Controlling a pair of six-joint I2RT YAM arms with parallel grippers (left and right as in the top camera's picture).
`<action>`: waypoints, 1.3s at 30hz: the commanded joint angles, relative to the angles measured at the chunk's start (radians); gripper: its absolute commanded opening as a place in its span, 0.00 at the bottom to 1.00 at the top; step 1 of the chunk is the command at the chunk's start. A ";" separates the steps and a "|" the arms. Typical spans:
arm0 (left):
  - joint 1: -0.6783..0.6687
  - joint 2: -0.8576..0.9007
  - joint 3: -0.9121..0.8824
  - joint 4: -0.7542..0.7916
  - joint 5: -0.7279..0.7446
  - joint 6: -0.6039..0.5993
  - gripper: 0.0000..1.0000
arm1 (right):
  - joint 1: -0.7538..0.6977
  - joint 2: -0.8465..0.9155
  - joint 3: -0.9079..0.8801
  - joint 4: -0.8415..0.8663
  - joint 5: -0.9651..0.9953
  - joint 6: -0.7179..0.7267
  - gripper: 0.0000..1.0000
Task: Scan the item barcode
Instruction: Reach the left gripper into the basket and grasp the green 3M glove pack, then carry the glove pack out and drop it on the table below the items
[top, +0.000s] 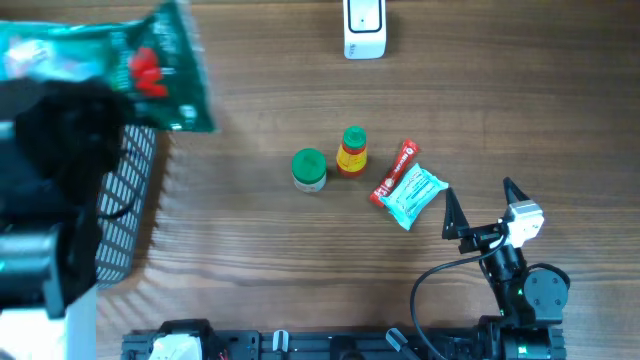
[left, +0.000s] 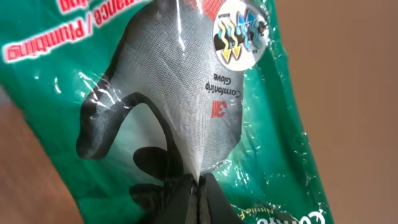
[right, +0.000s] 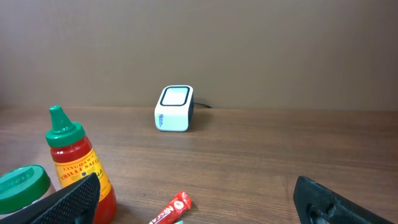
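My left gripper (left: 200, 185) is shut on the middle of a green glove package (left: 186, 112), pinching its clear film. In the overhead view the package (top: 110, 60) is raised at the far left, close to the camera and blurred. No barcode shows on the side I see. The white scanner (top: 364, 28) stands at the table's far edge, also straight ahead in the right wrist view as a white scanner (right: 174, 109). My right gripper (top: 480, 195) rests open at the front right with nothing between its fingers (right: 68, 199).
A red sauce bottle (top: 351, 152), a green-lidded jar (top: 309, 169), a red stick packet (top: 394, 172) and a teal packet (top: 413, 195) lie mid-table, just left of the right gripper. A grey mesh basket (top: 125, 200) sits at the left edge under the left arm.
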 joint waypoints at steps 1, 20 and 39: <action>-0.176 0.091 0.007 0.003 -0.018 0.110 0.04 | 0.005 -0.004 -0.001 0.003 0.014 0.013 1.00; -0.849 0.519 0.006 -0.287 -0.205 -0.489 0.04 | 0.005 -0.004 -0.001 0.003 0.014 0.013 1.00; -0.954 0.826 0.006 -0.200 -0.100 -0.996 0.13 | 0.005 -0.004 -0.001 0.003 0.014 0.013 1.00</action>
